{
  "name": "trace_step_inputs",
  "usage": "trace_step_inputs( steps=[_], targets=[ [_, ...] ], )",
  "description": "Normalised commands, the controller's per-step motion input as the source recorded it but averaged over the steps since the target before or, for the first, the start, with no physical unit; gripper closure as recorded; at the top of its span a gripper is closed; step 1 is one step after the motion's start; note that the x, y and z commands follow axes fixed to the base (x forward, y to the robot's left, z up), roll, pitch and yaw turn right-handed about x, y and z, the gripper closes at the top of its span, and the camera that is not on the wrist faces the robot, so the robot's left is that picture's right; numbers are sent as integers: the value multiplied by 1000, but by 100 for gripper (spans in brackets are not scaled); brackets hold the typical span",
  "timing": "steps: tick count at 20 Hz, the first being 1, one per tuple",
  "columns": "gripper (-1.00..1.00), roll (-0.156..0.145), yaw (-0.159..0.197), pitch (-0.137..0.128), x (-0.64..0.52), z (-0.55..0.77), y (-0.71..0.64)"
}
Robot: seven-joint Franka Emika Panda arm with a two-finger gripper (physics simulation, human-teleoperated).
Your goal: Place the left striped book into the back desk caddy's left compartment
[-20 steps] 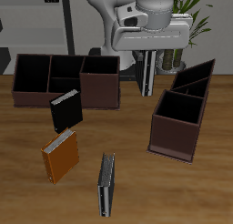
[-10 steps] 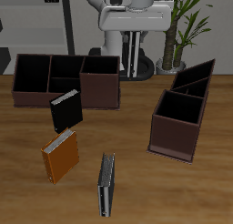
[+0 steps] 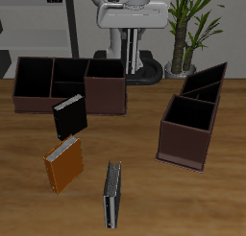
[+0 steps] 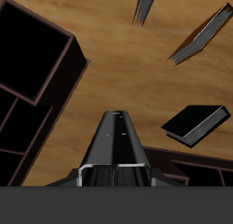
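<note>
My gripper (image 3: 133, 46) is shut on the left striped book (image 3: 132, 65), which hangs upright above the table's back, just behind the taller end section of the back desk caddy (image 3: 106, 86). The caddy's left compartment (image 3: 34, 77), the large low black-lined one, is at the caddy's far end from the gripper. In the wrist view the held book (image 4: 118, 137) sticks out from my gripper (image 4: 114, 173), with the caddy's tall section (image 4: 36, 59) close beside it.
A plain black book (image 3: 69, 115) lies in front of the caddy; it also shows in the wrist view (image 4: 196, 121). An orange book (image 3: 64, 165) and a greyer striped book (image 3: 113, 194) lie nearer the front edge. A brown caddy with slanted tops (image 3: 192, 120) stands apart.
The gripper, holding the striped book, has moved sideways along the table's back from near the slanted caddy toward the back caddy's taller end. Nothing on the table has moved.
</note>
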Motion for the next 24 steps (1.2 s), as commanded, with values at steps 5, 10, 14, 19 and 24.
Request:
trace_step_inputs(
  steps=[5, 10, 14, 19, 24],
  targets=[
    [100, -5, 4, 1, -611, 36, -224],
    [100, -12, -45, 12, -330, 71, -294],
    [100, 44, -112, 47, -429, 94, -580],
    [100, -12, -35, -2, -412, 188, -591],
    [100, -87, -51, -18, -171, 193, -553]
  ],
)
